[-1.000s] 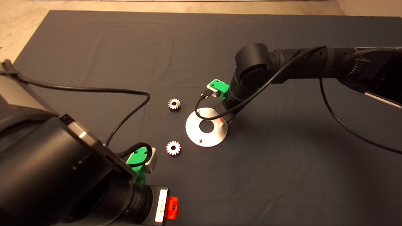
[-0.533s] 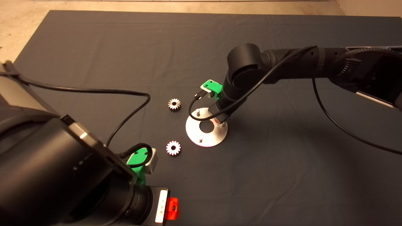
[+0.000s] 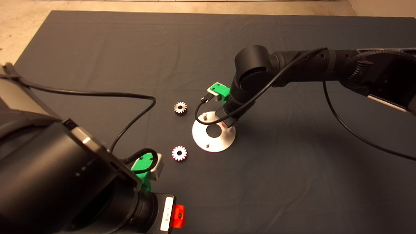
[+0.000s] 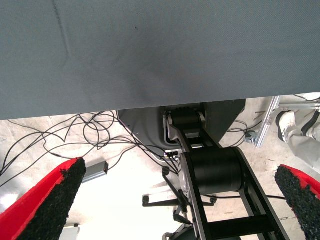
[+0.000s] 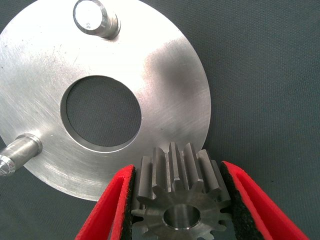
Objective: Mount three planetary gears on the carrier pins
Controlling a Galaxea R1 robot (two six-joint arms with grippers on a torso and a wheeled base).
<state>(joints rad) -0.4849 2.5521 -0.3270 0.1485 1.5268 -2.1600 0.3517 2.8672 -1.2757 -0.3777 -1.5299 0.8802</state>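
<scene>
The shiny silver disc (image 3: 201, 134) lies mid-mat with carrier pins at its far edge (image 3: 204, 115) and near edge (image 3: 208, 145). My right gripper (image 3: 227, 125) hangs over the disc's right rim, shut on a planetary gear. In the right wrist view the gear (image 5: 175, 180) sits between the red fingers (image 5: 112, 205) above the disc's (image 5: 165, 75) edge, with two bare pins (image 5: 95, 17) (image 5: 17, 152) showing. The third pin is hidden there. Two more gears lie on the mat left of the disc (image 3: 180, 107) (image 3: 179, 153). My left gripper (image 4: 175, 200) is parked at the mat's near left edge, open.
A black cable (image 3: 130, 96) from the left arm loops across the mat left of the gears. The right arm's cable (image 3: 208, 122) hangs over the disc's far side. Floor cables and a stand (image 4: 210, 170) show past the mat's edge.
The right gripper moved a little left over the disc with the gear, then held still. The left arm and the loose gears have not moved.
</scene>
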